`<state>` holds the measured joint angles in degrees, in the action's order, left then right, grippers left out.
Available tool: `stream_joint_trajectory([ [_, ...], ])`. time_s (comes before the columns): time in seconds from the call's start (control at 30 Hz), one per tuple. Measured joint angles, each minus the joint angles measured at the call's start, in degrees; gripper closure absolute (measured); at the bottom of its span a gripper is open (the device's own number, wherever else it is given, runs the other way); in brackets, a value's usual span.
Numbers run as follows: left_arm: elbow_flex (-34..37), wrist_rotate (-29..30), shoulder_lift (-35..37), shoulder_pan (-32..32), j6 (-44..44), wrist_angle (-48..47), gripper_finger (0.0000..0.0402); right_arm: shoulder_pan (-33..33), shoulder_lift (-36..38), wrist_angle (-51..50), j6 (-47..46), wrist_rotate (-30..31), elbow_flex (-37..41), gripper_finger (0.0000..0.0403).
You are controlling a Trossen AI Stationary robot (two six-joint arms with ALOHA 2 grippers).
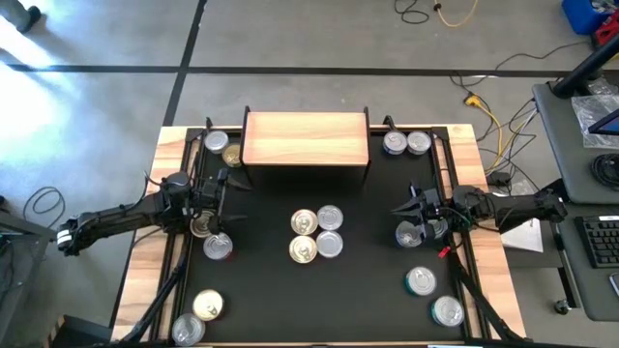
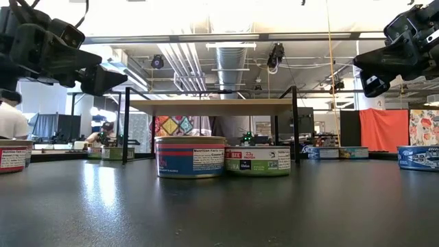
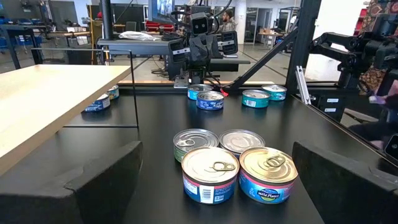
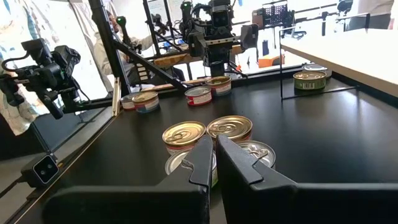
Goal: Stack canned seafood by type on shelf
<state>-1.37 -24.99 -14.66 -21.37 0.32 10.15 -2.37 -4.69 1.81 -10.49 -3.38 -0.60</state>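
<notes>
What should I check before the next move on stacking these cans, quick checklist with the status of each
1. Shelf top bare, ready for cans: ok.
2. Left claw open, holding nothing: ok.
3. Right claw open for a grasp: not ok, shut and holding nothing.
4. Four-can cluster at table centre upright, between both arms: ok.
5. Both claws raised above the cans in the low view: ok.
6. Can types in the cluster readable: cannot tell for all four; lids show gold and silver.
</notes>
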Motion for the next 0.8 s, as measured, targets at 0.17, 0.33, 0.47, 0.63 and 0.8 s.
stream_joint_trajectory([
  [0.17, -0.01, 0.02, -0.01, 0.0, 0.0, 0.01, 0.0006, 0.0, 0.0, -0.01, 0.01, 0.02, 0.02, 0.039],
  [0.33, -0.01, 0.01, -0.02, 0.0, 0.0, 0.0, 0.0006, 0.0, -0.02, 0.07, -0.01, 0.0, 0.01, 0.039],
  [0.47, 0.0, 0.02, -0.02, 0.0, 0.0, 0.0, 0.0006, 0.0, -0.02, 2.64, -0.01, 0.29, 0.0, 0.039],
  [0.63, -0.02, 0.02, 0.0, 0.0, 0.0, 0.02, 0.0006, 0.0, -0.02, 10.99, -0.01, 0.37, 0.02, 0.039],
  [0.8, 0.0, 0.02, -0.01, 0.0, 0.0, 0.0, 0.0006, 0.0, -0.74, 16.99, 5.52, 0.44, 0.01, 0.039],
])
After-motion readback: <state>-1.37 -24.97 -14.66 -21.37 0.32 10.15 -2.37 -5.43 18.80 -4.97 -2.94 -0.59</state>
